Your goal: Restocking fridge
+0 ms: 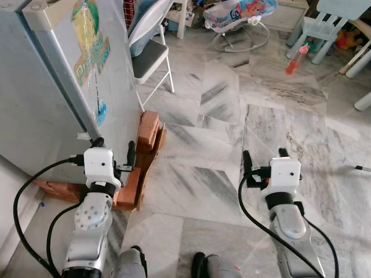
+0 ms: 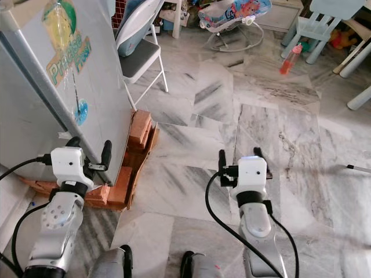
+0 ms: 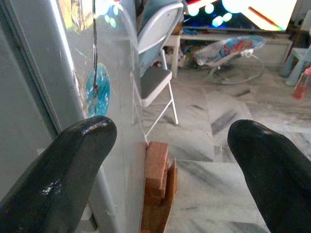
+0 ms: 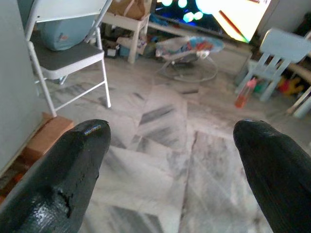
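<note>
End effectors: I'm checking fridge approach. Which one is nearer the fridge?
The left end effector, open beside the fridge; the right end effector hangs over bare floor.

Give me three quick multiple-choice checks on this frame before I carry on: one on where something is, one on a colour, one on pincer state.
1. What does the fridge stand on?
A. red bricks
B. a rug
C. a wooden crate

2. What colour is the bottle lying on the floor by the child's chair?
A. green
B. red-orange
C. black

3. How do both pincers stand?
A. both shut on cans
B. one holds a carton
C. both open and empty

Answers: 1 A, bricks show under its base. 2 B, its body is red-orange. 3 C, the left pincer and right pincer show spread fingers with nothing between.
</note>
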### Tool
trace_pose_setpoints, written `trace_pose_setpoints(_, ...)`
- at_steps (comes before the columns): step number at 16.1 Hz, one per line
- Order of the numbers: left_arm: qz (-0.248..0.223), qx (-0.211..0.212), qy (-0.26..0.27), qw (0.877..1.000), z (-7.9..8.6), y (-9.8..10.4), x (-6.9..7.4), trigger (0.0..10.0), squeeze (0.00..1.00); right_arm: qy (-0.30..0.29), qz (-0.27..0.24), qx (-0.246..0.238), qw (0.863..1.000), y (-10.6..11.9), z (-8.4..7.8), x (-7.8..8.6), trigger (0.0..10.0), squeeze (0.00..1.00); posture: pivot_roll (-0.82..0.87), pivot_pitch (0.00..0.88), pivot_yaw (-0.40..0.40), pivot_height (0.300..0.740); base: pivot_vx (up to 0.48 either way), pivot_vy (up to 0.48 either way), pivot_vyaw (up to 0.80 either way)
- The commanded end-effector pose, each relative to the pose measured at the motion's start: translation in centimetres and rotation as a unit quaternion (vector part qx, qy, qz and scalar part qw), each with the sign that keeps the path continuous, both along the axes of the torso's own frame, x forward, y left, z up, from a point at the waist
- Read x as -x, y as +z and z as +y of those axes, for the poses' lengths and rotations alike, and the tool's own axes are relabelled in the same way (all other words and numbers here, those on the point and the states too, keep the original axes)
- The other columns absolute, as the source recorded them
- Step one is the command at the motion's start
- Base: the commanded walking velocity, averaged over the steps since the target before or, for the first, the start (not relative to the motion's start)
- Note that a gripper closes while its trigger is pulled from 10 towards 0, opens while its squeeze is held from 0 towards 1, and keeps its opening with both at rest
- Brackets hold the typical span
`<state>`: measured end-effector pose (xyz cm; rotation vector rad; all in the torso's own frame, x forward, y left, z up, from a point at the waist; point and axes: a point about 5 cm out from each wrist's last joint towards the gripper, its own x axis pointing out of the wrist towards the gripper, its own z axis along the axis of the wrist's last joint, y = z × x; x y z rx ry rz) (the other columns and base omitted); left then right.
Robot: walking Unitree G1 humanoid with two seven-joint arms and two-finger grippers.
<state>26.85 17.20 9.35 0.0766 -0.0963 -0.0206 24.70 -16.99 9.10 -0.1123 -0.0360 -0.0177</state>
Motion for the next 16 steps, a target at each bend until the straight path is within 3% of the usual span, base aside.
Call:
trace_pose_setpoints(1, 0.004, -0.006, 0.0, 1.0, 0.0, -0.1, -0.2, 10.0, 0.0, -0.001, -0.004, -0.003, 1.0, 0.3, -0.3, 0.4, 10.0, 0.0, 0.1, 0.194, -0.092, 0.74, 0.0, 0.442, -0.8)
trace_pose_setpoints(4, 0.004, -0.012, -0.014, 1.0, -0.3, 0.0, -0.3, 10.0, 0.0, -0.001, -0.005, -0.002, 1.0, 0.4, -0.4, 0.5, 10.0, 0.0, 0.1, 0.195, -0.09, 0.74, 0.0, 0.36, -0.15)
trace_pose_setpoints(7, 0.003, -0.004, -0.034, 0.999, -0.8, 0.2, -0.4, 10.0, 0.0, 0.001, -0.002, -0.005, 1.0, 0.4, -0.4, 0.6, 10.0, 0.0, 0.1, 0.199, -0.09, 0.74, 0.308, 0.368, 0.0)
trace_pose_setpoints(12, 0.002, -0.011, -0.053, 0.999, -1.8, 0.1, 0.1, 10.0, 0.0, 0.003, 0.003, -0.006, 1.0, 0.3, -0.4, 0.6, 10.0, 0.0, 0.11, 0.201, -0.092, 0.74, 0.061, 0.0, 0.0)
trace_pose_setpoints(16, 0.01, -0.015, -0.038, 0.999, -1.7, 0.2, -1.0, 10.0, 0.0, 0.003, 0.006, -0.001, 1.0, 0.3, -0.6, 0.7, 10.0, 0.0, 0.1, 0.211, -0.096, 0.74, 0.0, 0.0, 0.0)
